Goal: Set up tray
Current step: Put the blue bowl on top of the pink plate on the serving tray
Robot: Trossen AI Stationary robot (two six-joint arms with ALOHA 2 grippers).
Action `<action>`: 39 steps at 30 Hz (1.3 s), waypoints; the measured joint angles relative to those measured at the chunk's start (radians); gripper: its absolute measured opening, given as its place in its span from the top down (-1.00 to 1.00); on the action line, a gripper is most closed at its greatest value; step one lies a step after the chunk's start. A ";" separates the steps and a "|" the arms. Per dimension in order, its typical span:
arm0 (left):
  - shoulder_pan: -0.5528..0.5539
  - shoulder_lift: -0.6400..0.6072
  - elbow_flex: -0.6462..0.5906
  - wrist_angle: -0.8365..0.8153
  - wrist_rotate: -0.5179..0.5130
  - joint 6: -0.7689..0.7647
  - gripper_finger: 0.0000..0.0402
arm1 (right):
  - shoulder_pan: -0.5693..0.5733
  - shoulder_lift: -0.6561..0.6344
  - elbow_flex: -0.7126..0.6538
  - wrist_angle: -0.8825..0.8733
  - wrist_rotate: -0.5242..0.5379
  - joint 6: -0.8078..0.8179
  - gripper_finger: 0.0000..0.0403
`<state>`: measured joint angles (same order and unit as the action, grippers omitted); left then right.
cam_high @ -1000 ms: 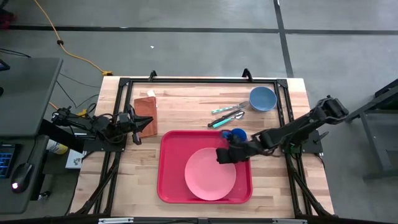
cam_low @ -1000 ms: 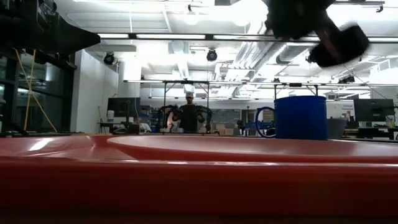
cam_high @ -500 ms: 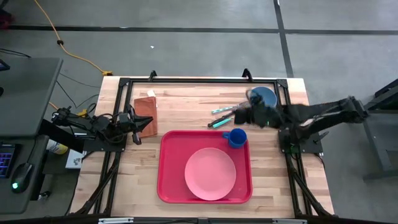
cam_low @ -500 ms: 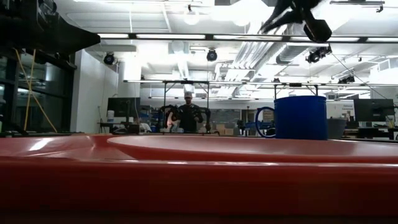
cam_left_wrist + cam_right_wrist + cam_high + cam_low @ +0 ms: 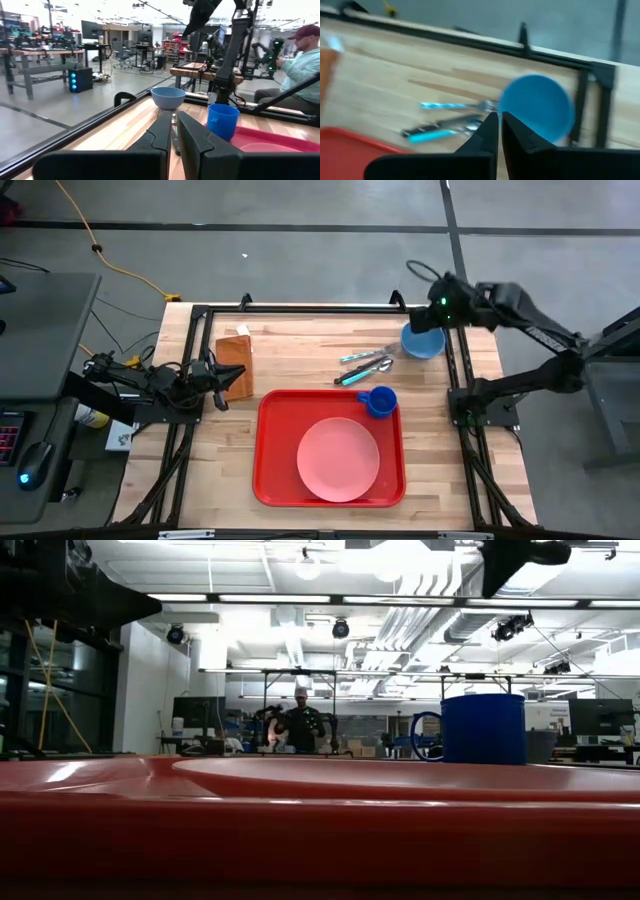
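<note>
Lying flat on the wooden table (image 5: 300, 370), near its front edge: the red tray (image 5: 275, 450), rim up. Resting inside the tray, toward the front: a pink plate (image 5: 338, 461). Standing upright in the tray's far right corner: a blue mug (image 5: 379, 401), handle pointing toward the tray's left side. Lying on bare wood just beyond the tray's far edge: 2 or 3 pieces of cutlery (image 5: 365, 365) with teal handles, too small to count for certain. Sitting beyond the cutlery, well past the tray's far right corner: a blue bowl (image 5: 422, 339), upright. Lying off the tray's far left corner, apart from it: a brown napkin (image 5: 235, 362). Hovering above the bowl's far edge, high over the table: the right gripper (image 5: 425, 298), fingers (image 5: 487, 132) pressed together and holding nothing. Waiting left of the tray, beside the napkin: the left gripper (image 5: 222, 379), fingers (image 5: 161, 134) nearly together with a narrow gap between them, empty as far as can be seen. Sitting in the room beyond the tray in the left wrist view: a person (image 5: 300, 65) in a cap.
</note>
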<state>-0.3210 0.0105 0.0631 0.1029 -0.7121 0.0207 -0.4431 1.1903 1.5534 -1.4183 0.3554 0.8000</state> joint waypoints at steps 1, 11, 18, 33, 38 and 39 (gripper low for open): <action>0.000 0.000 0.000 0.000 -0.004 0.000 0.70 | -0.030 0.016 0.022 -0.028 -0.019 -0.030 1.00; 0.000 0.000 0.000 0.002 -0.016 -0.001 0.70 | -0.251 0.206 0.067 -0.150 -0.231 -0.363 1.00; 0.000 0.000 0.000 0.003 -0.016 -0.001 0.70 | -0.340 0.355 0.067 -0.148 -0.303 -0.532 1.00; 0.000 0.000 0.000 0.000 -0.015 -0.001 0.70 | -0.438 0.476 0.066 0.010 -0.254 -0.505 1.00; 0.000 0.000 0.000 -0.001 -0.015 -0.001 0.70 | -0.469 0.448 -0.006 -0.011 -0.250 -0.505 0.99; 0.000 0.000 0.000 -0.002 -0.015 -0.001 0.70 | -0.474 0.429 -0.046 0.021 -0.260 -0.504 0.98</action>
<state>-0.3210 0.0108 0.0631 0.1013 -0.7273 0.0200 -0.9171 1.6197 1.5078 -1.3974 0.0954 0.2956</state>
